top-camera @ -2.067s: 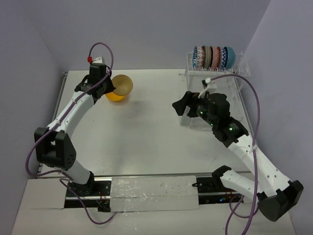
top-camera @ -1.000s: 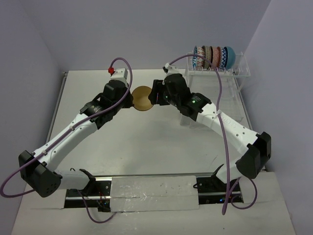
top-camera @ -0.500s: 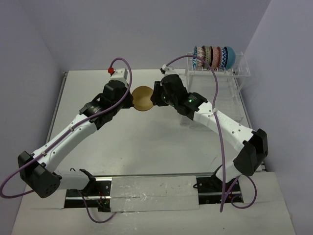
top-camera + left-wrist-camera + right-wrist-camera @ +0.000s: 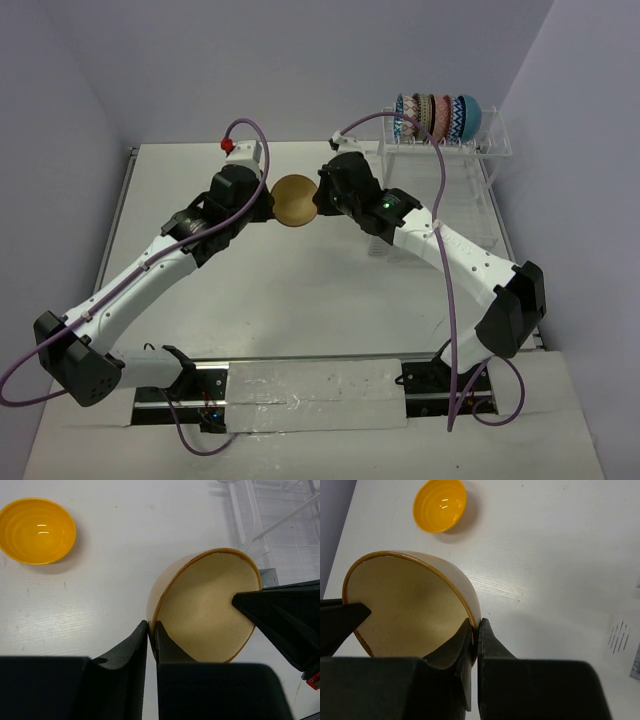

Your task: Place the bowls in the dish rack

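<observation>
While the left hand (image 4: pixel 151 627) and right hand (image 4: pixel 475 625) each clamp opposite sides of its rim, the speckled tan bowl (image 4: pixel 295 200) hangs on edge above the worktop (image 4: pixel 300 300), left of the dish rack (image 4: pixel 497 146).

So the speckled tan bowl (image 4: pixel 295 200) is tipped up on its side, cream speckled inside with a brown rim. It's caught right between the two pincers: the left gripper (image 4: pixel 151 630) is pinched onto one side of the rim and the right gripper (image 4: pixel 475 627) onto the opposite side. The orange-yellow bowl (image 4: pixel 37 530) sits upright, ahead of the left gripper and off to its left. Patterned bowls (image 4: pixel 430 117) plus a teal bowl (image 4: pixel 470 112) stand on edge in the dish rack (image 4: pixel 480 150), well apart from both grippers, out past the right one.
</observation>
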{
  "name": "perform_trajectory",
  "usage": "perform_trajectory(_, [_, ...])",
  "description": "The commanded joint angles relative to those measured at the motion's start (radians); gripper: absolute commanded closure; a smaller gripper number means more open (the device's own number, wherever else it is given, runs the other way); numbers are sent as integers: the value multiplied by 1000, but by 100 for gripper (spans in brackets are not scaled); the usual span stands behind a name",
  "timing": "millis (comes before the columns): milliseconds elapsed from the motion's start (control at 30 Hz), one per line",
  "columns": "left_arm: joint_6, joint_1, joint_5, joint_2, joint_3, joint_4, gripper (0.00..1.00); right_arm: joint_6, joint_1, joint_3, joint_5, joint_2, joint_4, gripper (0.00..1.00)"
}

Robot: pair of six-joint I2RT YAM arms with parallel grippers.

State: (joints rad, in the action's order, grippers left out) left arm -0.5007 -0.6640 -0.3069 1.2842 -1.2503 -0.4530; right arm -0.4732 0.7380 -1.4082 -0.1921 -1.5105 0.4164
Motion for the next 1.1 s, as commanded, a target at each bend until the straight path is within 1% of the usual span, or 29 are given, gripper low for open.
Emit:
perform_trajectory(0, [-16, 4, -6, -39, -26, 62, 85, 34, 12, -61, -47, 12, 22, 100])
perform_trajectory(33, [-18, 4, -1, -39, -28, 59, 79, 38, 12, -63, -55, 13, 25, 100])
perform_trajectory(100, [-27, 4, 8, -45, -28, 62, 61, 45, 14, -60, -76, 19, 39, 100])
perform_trajectory(133, [-30, 4, 21, -48, -26, 63, 36, 48, 12, -54, -107, 22, 50, 100])
perform_trajectory(167, [-33, 4, 23, -55, -23, 66, 24, 53, 12, -49, -122, 26, 55, 100])
perform_trajectory(200, [-38, 4, 26, -59, -24, 68, 6, 62, 12, -45, -138, 35, 59, 100])
perform_trajectory(233, [-41, 4, 28, -62, -24, 68, 2, 68, 12, -34, -154, 39, 67, 100])
perform_trajectory(300, [-45, 6, 26, -68, -32, 56, 1, 88, 11, -23, -211, 58, 82, 100])
perform_trajectory(333, [-48, 6, 23, -69, -38, 51, 1, 96, 11, -11, -268, 64, 100, 100])
perform_trajectory(467, [-52, 20, 17, -97, -26, 46, 1, 157, 0, 23, -410, 113, 142, 100])
perform_trajectory(600, [-55, 96, 66, -121, 9, 39, 1, 197, -58, 51, -469, 168, 185, 100])
perform_trajectory(767, [-36, 211, 135, -177, 66, 33, 1, 243, -178, 90, -518, 254, 219, 100])
perform_trajectory(967, [31, 305, 123, -229, 124, 17, 1, 292, -290, 135, -638, 300, 219, 100])
perform_trajectory(1067, [39, 310, 86, -247, 179, 37, 1, 317, -339, 138, -717, 276, 203, 100])
